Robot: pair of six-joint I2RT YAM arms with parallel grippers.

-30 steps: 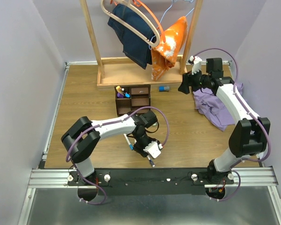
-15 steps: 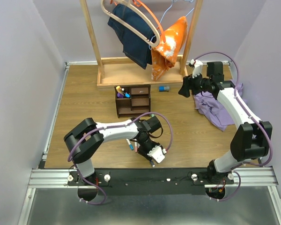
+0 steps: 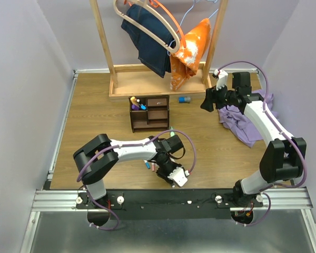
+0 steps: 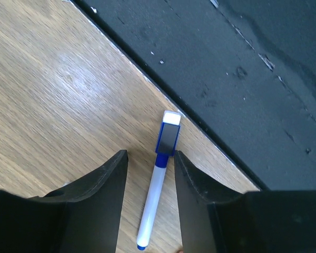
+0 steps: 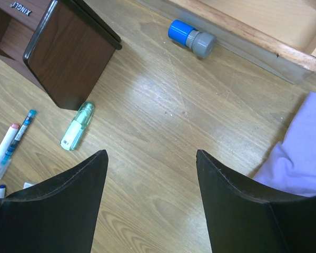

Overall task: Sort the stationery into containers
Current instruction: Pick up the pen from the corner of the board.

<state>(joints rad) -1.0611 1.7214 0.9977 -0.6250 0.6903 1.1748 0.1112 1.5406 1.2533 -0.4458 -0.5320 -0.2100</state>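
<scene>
A white pen point(image 4: 155, 200) with a blue cap lies flat on the wood by the table's near edge. My left gripper point(image 4: 150, 155) is open and low over it, one finger on each side; the cap nearly touches the right finger. In the top view the left gripper point(image 3: 171, 176) is near the front rail, beside more pens point(image 3: 149, 165). The dark brown organizer point(image 3: 149, 113) holds purple and blue items in a back slot. My right gripper point(image 5: 150, 154) hangs open and empty over bare wood, between a green highlighter point(image 5: 77, 126) and a purple cloth point(image 5: 191, 37).
A black rail point(image 4: 242, 79) runs along the near edge just past the pen. The light-wood clothes rack point(image 3: 147, 87) with hanging clothes stands at the back. A purple cloth point(image 3: 242, 118) lies at the right under the right arm.
The left gripper has moved toward the near edge and rightward, settling over the blue-capped pen, and its jaws have narrowed. The right gripper has shifted only slightly.
</scene>
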